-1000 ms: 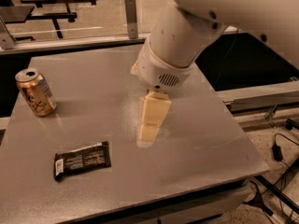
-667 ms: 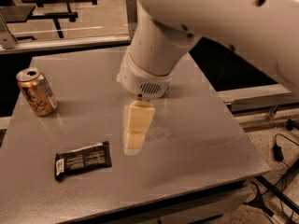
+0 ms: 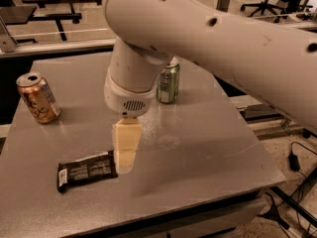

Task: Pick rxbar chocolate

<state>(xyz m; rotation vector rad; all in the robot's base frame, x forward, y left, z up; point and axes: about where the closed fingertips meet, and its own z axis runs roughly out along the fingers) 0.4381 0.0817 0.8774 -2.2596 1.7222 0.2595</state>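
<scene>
The fingers (image 3: 124, 163) hang tips down, low over the bench (image 3: 213, 157); whether they are parted or closed cannot be told. The chocolate bar (image 3: 86, 170) lies flat just beside their tips, on the left in view, ungrasped. Beyond the fingers stands a green can (image 3: 168, 82); a gold can (image 3: 38, 98) stands well apart from them.

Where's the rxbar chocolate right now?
In the camera view, the rxbar chocolate lies flat front-left on the table, the gripper at its right end.
</scene>
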